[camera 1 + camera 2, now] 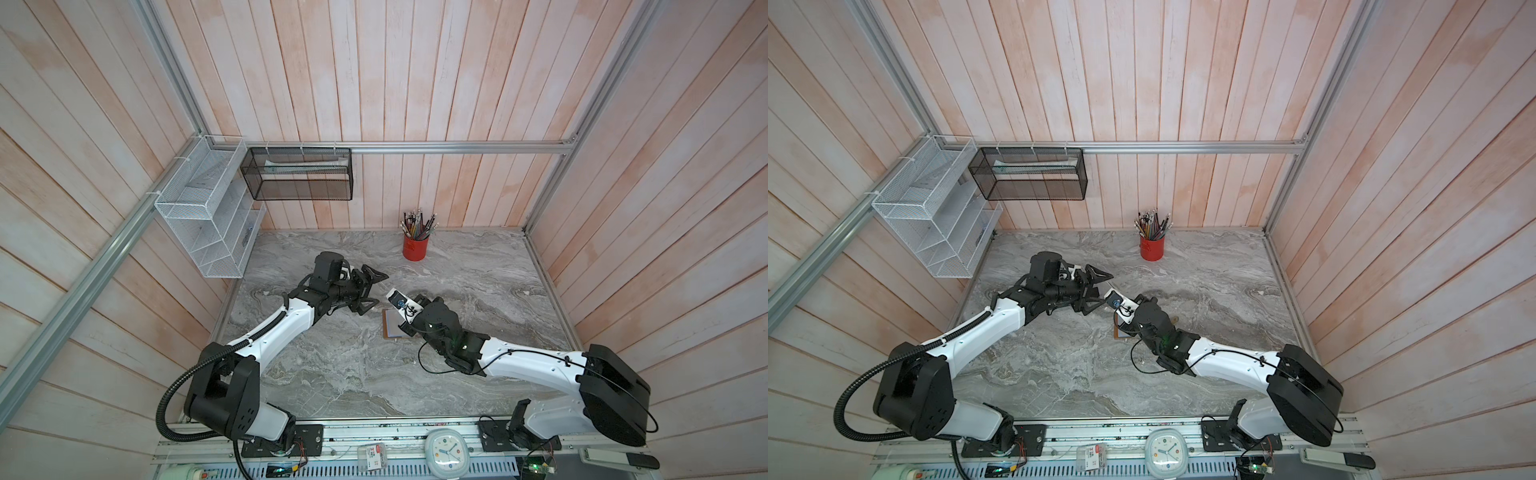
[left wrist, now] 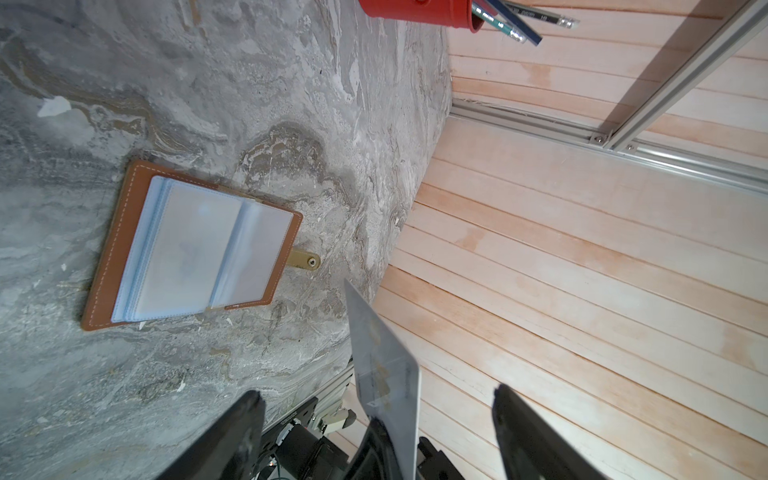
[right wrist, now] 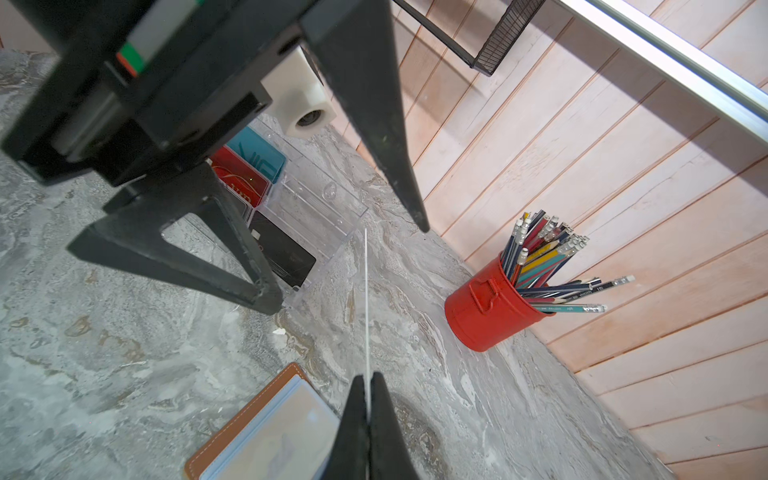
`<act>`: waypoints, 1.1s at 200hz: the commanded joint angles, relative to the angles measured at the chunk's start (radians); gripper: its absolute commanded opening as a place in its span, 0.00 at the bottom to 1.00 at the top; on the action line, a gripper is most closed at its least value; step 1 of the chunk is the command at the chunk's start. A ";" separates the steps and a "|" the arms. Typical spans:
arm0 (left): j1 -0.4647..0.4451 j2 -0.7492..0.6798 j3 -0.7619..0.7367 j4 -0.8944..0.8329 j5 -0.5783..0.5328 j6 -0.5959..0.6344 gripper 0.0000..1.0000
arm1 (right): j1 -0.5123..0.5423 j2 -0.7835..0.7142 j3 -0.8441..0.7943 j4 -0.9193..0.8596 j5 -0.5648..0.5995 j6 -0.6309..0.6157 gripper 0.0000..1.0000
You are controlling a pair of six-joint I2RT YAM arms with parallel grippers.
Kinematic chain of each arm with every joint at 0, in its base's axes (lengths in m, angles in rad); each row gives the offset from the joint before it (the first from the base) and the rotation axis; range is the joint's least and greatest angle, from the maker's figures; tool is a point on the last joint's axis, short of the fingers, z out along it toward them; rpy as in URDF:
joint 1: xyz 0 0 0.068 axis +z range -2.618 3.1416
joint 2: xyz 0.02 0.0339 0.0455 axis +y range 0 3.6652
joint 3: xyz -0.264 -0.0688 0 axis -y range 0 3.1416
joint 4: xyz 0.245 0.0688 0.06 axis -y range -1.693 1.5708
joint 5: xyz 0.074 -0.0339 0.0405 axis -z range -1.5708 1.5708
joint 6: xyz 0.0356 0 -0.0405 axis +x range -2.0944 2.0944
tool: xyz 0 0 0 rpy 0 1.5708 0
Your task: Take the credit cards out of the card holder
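Right gripper (image 3: 368, 379) pinches one end of the silver card (image 3: 366, 291). In a top view, the left gripper (image 2: 376, 395) at nine o'clock gapes wide around the card's free end without touching it. The card holder (image 2: 119, 249) lies open on the table (image 1: 332, 374) at six o'clock.

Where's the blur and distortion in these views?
In both top views, wide-angle distortion fans and curves the wall planks; light is even. Left wrist: the table edge bows, the card near the lens is soft, the card holder sharper. Right wrist: the left gripper up close is out of focus, the pencil cup crisp, the card just an edge-on white line.
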 commanded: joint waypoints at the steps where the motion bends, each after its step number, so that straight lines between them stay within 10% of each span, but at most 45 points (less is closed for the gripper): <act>1: 0.000 0.019 0.012 0.008 0.039 -0.006 0.82 | 0.013 0.022 -0.012 0.033 0.036 -0.034 0.00; 134: -0.005 0.086 0.018 -0.017 0.095 0.043 0.42 | 0.058 0.105 0.002 0.056 0.124 -0.092 0.00; 220: -0.003 0.122 0.083 -0.137 0.089 0.109 0.38 | 0.096 0.155 0.007 0.064 0.187 -0.136 0.00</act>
